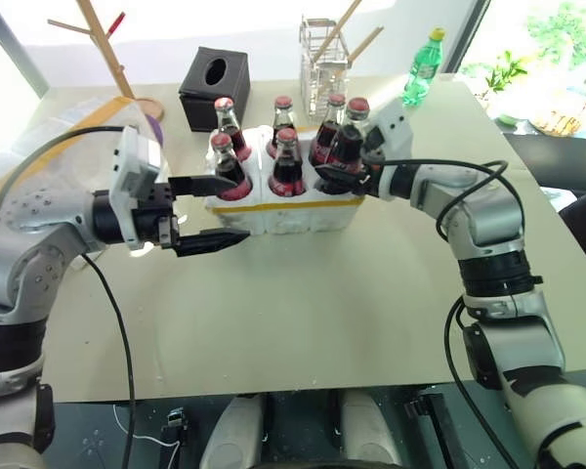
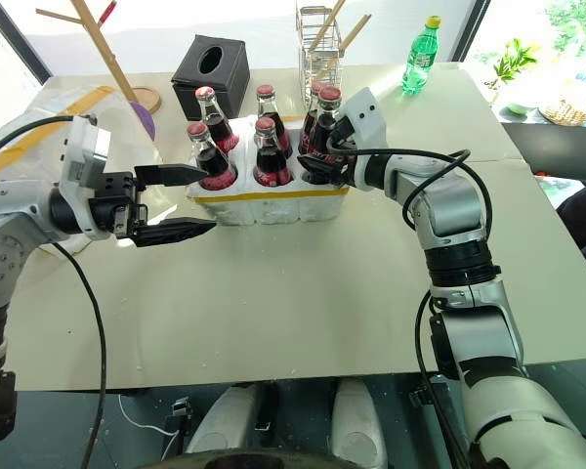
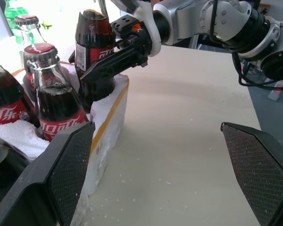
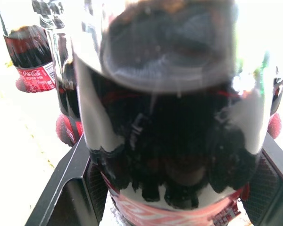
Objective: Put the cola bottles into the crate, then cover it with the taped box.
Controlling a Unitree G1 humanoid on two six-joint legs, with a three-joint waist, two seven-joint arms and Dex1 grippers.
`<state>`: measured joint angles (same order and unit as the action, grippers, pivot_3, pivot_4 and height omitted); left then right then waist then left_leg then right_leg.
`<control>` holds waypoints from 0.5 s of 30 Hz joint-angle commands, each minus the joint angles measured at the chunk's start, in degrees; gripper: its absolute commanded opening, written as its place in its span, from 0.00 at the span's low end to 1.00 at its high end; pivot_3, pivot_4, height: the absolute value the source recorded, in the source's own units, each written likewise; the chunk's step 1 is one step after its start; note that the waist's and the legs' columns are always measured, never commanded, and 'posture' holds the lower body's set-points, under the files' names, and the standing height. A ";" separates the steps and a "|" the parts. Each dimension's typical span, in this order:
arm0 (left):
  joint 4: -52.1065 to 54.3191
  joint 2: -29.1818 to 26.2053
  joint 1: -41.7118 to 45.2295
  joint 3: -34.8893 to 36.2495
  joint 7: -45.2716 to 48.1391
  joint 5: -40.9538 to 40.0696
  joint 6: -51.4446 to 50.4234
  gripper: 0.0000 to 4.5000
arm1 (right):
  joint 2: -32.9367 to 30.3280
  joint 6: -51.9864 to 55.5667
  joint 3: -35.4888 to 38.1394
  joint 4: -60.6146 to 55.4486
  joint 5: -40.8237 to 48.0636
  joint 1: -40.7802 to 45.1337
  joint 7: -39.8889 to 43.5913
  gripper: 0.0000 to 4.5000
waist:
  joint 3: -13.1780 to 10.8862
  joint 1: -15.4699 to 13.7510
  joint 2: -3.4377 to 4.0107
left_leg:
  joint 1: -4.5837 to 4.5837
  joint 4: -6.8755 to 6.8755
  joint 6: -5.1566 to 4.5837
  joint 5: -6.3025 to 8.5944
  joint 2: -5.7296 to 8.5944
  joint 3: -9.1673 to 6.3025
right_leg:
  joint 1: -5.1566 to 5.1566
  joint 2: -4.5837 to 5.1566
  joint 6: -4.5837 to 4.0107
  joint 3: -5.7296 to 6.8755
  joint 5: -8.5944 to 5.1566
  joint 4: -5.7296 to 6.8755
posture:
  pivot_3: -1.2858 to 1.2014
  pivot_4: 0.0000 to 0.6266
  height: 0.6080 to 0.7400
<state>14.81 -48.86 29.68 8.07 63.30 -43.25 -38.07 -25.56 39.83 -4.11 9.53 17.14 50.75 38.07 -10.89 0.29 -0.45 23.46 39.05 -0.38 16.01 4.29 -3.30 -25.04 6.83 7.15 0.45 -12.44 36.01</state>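
Right gripper clamps upright cola bottle; in crate.

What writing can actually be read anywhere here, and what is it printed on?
"Coca-Cola": red label of a cola bottle, right wrist view.
White script on the other cola bottles' red labels: stylised, not readable.
Label on the held cola bottle: cut off, unreadable.
Green bottle label: too small.
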 commanded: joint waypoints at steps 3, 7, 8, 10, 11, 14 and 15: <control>0.40 -0.09 1.58 0.10 0.65 0.70 1.34 1.00 | 2.92 -5.89 -1.24 9.79 -4.10 2.46 -1.55 0.87 | 0.01 0.47 -0.01 | 0.00 0.00 0.00 0.00 0.00 0.01 | 0.01 0.00 0.00 0.00 0.00 0.00 | 0.52 0.24 1.00; 0.81 -1.13 1.29 1.14 0.53 0.70 0.94 1.00 | 2.98 -7.00 -0.51 11.42 -4.19 2.61 -0.91 1.00 | 0.03 0.65 -0.05 | -0.07 0.00 0.02 -0.01 -0.03 0.04 | 0.02 -0.03 0.00 -0.03 0.00 0.00 | 0.52 0.24 1.00; 1.33 -1.94 0.77 2.32 0.32 0.12 0.20 1.00 | 2.24 -6.22 0.20 9.89 -3.42 2.11 -0.22 1.00 | 0.03 0.62 -0.05 | -0.07 0.01 0.03 -0.02 -0.03 0.03 | 0.02 -0.02 0.00 -0.03 0.00 0.00 | 0.52 0.24 1.00; 2.33 -3.91 -0.34 4.91 0.13 -1.13 -1.27 1.00 | 0.36 -4.08 1.42 6.28 -1.82 0.98 1.39 1.00 | 0.03 0.54 -0.04 | -0.07 0.01 0.03 -0.02 -0.03 0.03 | 0.01 -0.02 0.00 -0.04 0.00 0.01 | 0.52 0.24 1.00; 2.75 -5.65 -1.24 6.95 0.46 -1.89 -2.29 1.00 | -1.24 -3.01 2.11 3.92 -1.01 0.27 2.63 1.00 | 0.02 0.52 -0.04 | -0.06 0.01 0.03 -0.02 -0.03 0.03 | -0.01 -0.02 0.00 -0.04 0.00 0.01 | 0.52 0.24 1.00; 3.25 -12.09 -5.58 15.42 2.57 -4.28 -6.04 1.00 | -7.02 1.08 5.05 -3.74 2.56 -1.54 6.47 1.00 | 0.00 0.46 -0.02 | 0.03 -0.03 -0.01 0.00 -0.03 0.01 | -0.13 -0.02 0.00 -0.06 0.00 0.09 | 0.52 0.24 1.00; 2.78 -14.79 -7.92 19.29 4.37 -4.67 -7.70 1.00 | -9.14 2.43 6.61 -5.97 4.15 -1.78 7.76 1.00 | -0.01 0.48 -0.01 | 0.09 -0.06 -0.02 0.02 -0.02 0.03 | -0.20 -0.02 0.00 -0.06 0.00 0.06 | 0.52 0.24 1.00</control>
<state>16.71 -60.65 23.03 20.28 65.37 -46.16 -43.67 -32.12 40.56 -1.78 9.24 18.45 48.00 43.85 -10.90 0.77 -0.46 23.58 38.96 -0.41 16.02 4.26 -3.26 -25.25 6.81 7.15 0.38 -12.44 36.08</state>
